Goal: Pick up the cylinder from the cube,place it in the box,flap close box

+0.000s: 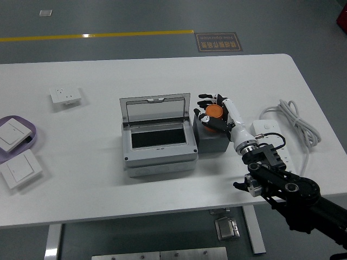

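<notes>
An orange cylinder (214, 112) stands on top of a dark grey cube (212, 138) at the table's middle. My right hand (216, 112) reaches in from the lower right, and its black and white fingers (206, 103) curl around the cylinder from the right side. The cylinder still looks to rest on the cube. A grey box (158, 143) sits just left of the cube, its lid (155, 110) standing open at the back and its dark inside showing. My left arm is out of view.
A white power strip (274, 142) with a coiled cable (295, 120) lies right of the cube, close to my right forearm. A wall socket (65, 96), a white switch (20, 169) on a purple tray (30, 132) and another on the table just in front of it lie at the far left.
</notes>
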Controlling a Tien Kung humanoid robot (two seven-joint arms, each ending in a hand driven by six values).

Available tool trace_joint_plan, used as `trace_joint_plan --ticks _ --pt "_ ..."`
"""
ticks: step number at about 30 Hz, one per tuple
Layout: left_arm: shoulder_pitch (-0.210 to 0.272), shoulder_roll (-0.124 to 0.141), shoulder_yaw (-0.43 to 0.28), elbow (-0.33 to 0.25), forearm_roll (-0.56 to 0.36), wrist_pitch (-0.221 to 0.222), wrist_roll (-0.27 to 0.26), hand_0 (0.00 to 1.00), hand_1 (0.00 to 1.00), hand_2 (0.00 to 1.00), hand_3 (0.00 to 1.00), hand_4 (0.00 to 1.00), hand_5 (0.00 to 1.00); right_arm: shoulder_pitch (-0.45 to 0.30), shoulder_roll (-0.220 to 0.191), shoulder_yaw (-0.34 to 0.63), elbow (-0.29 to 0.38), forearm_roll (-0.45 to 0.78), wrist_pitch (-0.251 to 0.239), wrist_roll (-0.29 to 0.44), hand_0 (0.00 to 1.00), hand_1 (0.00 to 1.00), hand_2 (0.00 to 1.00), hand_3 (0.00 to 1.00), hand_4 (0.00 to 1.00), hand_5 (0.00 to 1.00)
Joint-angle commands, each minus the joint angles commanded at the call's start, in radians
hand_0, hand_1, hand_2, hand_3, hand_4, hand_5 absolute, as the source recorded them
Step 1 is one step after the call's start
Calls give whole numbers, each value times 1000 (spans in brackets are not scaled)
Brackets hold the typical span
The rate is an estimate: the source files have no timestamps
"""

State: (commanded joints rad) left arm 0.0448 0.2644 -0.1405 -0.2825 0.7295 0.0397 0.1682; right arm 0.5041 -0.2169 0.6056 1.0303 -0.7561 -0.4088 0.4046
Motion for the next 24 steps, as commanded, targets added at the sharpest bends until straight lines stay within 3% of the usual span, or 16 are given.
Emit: trace_joint_plan --ticks 5,6,11,12,17,18,23,24 --pt "-1 0 -2 0 3 1 -1 627 620 552 631 701 320 0 0 -3 1 2 -1 1 694 638 576 632 730 116" --pt "-1 0 -3 0 3 1 -1 627 620 552 631 701 321 0 -1 -4 2 3 -2 1 670 628 568 628 490 34" --pt "-1 0 -4 0 6 1 -1 627 620 552 631 701 321 -2 -1 -10 4 6 -5 0 670 628 568 628 490 34" --pt "-1 0 -4 0 6 0 -1 626 620 552 631 701 320 -3 -1 -12 5 7 -6 -1 715 600 522 564 125 2" --pt "-1 -1 -5 0 7 0 -2 626 620 552 631 701 320 -3 -1 -18 9 3 -11 -5 715 600 522 564 125 2" --pt "-2 -1 -6 0 8 0 -2 627 620 552 630 701 320 -3 -1 -19 11 3 -13 -5 629 546 475 487 2 2" --pt "-2 -1 -8 0 9 1 -5 627 620 552 630 701 320 -3 -1 -18 20 6 -26 6 629 546 475 487 2 2" --pt "-2 -1 -8 0 9 2 -5 627 620 552 626 701 319 -3 -1 -17 23 7 -30 10 566 497 442 399 2 2"
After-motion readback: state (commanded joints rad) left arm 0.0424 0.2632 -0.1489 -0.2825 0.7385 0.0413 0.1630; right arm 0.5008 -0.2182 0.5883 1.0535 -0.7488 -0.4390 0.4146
